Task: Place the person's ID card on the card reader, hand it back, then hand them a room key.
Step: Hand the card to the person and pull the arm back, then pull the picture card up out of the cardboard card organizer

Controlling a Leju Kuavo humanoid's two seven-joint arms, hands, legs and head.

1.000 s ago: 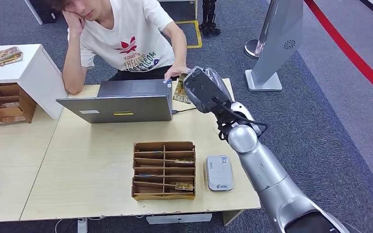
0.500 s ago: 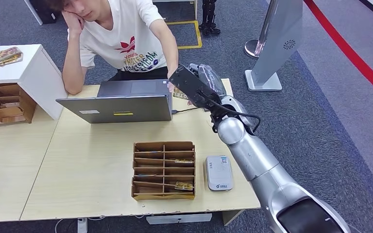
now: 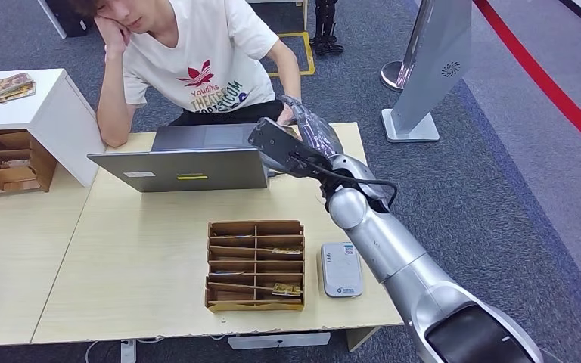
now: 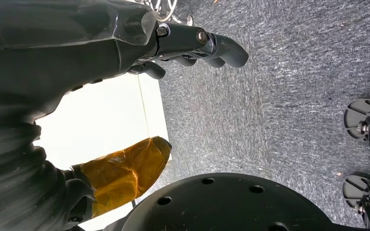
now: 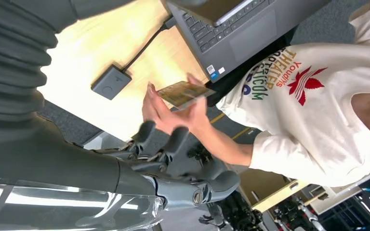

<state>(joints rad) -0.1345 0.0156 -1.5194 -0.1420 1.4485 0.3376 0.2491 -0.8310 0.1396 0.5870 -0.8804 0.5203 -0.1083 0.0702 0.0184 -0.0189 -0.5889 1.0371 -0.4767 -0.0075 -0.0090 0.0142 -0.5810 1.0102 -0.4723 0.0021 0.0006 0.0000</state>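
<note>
My right hand [image 5: 173,154] has just opened, its fingers [image 5: 180,137] empty and spread, to release the card [image 5: 184,93] into the person's hand [image 5: 173,113] over the tabletop [image 3: 151,249].

Robot's silver right hand [image 3: 302,132] mostly masked in the head view by its own black wrist block; fingers [image 5: 178,139] hard to separate in the right wrist view. Print on the gold-patterned card [image 5: 185,92] in the person's hand [image 5: 173,113] too small to read. Grey laptop [image 5: 231,24] cut off by the frame edge. Labels on the white card reader [image 3: 341,268] illegible. Contents of the brown cardboard slot organiser [image 3: 256,265] too small to identify.
</note>
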